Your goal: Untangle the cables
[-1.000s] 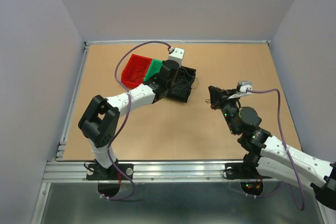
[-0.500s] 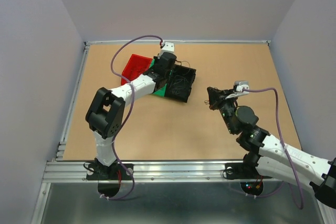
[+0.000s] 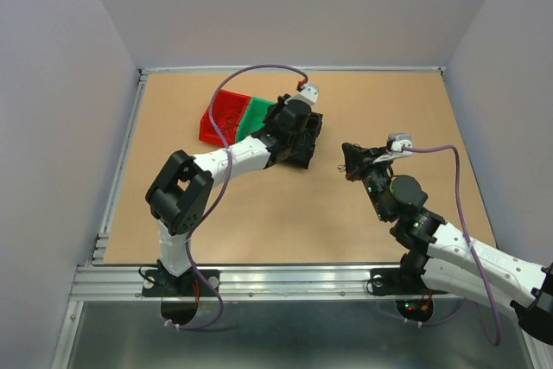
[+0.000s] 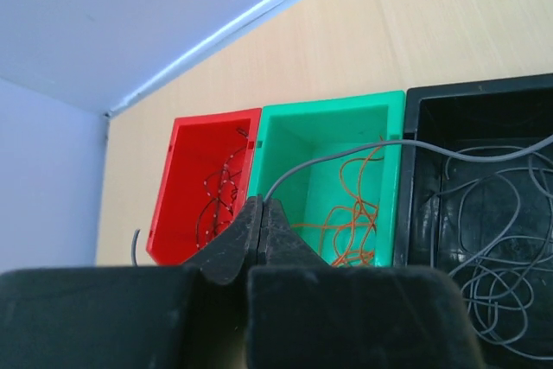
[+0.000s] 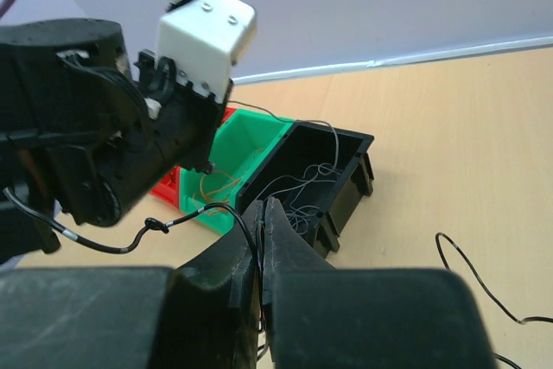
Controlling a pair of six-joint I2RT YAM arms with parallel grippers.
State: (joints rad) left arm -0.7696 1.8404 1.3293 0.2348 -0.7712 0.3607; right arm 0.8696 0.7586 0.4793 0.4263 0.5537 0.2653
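Observation:
Three bins stand side by side. The red bin holds dark speckled wires. The green bin holds orange wires. The black bin holds grey wires. My left gripper is shut on a thin grey wire that arcs over the green bin into the black bin. From above, this gripper hovers over the black bin. My right gripper is shut on a thin black wire with a knot, held above the table right of the bins.
A loose black wire hangs above the table to the right of the black bin. The left arm's wrist fills the upper left of the right wrist view. The table's back wall edge runs behind the bins.
My left gripper shifted a little and turned. The right arm has hardly moved.

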